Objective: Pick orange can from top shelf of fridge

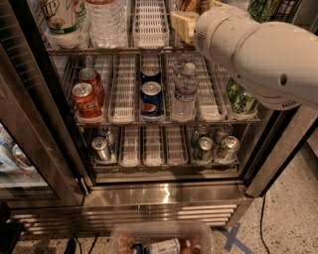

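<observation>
1 orange-brown can (190,4) nr end effector (185,24), top shelf (114,50)

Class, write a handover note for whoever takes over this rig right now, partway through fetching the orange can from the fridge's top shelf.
End effector: at the top shelf, right of centre, in front of the white arm; no grasp confirmed.
Orange can: on that shelf just behind it, cut off by the frame's top edge.
Done: reach into the fridge.
Left: grasp the can and lift it out.
</observation>
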`<state>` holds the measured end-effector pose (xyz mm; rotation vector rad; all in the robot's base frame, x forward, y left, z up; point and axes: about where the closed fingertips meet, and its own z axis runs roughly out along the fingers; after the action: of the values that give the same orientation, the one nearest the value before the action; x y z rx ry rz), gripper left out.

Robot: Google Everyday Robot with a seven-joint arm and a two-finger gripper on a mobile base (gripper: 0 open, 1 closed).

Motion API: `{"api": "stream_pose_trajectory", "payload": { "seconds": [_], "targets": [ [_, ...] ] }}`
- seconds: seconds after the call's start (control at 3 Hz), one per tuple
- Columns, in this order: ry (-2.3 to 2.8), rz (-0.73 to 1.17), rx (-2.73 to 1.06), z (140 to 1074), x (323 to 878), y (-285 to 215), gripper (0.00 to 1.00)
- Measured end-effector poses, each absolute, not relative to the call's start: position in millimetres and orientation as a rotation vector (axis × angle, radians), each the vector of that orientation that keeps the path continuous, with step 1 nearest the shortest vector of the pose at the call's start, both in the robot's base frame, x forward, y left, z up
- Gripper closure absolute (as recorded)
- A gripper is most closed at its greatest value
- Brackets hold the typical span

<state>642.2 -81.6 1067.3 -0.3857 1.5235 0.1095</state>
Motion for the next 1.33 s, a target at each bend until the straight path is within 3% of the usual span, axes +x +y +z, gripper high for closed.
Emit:
{"api": "stream_pose_trajectory", "payload": {
  "seconds": [0.67,1.0,1.33],
  "targets": [
    [1.541,0.105,-0.388,1064.6,647.3,-81.6,0.93],
    [1.541,0.106,-0.388,1064.6,647.4,-81.4,1.0],
    [1.541,0.107,-0.388,1064.7,647.3,-81.2,1.0]
  ]
}}
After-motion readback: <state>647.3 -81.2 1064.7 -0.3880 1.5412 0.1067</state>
